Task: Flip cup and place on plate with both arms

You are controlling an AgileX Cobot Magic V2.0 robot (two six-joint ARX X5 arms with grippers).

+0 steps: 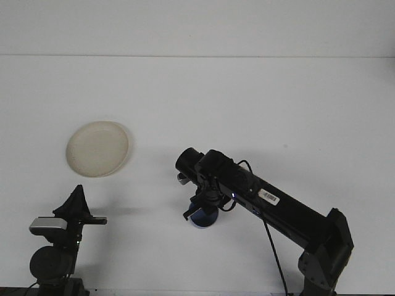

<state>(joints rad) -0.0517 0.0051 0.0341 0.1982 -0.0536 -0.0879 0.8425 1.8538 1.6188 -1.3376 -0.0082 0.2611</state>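
The right fingers [199,208] sat low over the blue cup [203,216], apparently gripping it from above, though the wrist hid the contact. That top-down hold suited setting the cup on the bench [259,105] for a handover. The cup was small, dark blue and mostly hidden; whether it stood mouth up could not be told. The plate [97,148], pale and round, lay well apart at ten o'clock. The left fingers [77,200] waited at eight o'clock, their opening unreadable.
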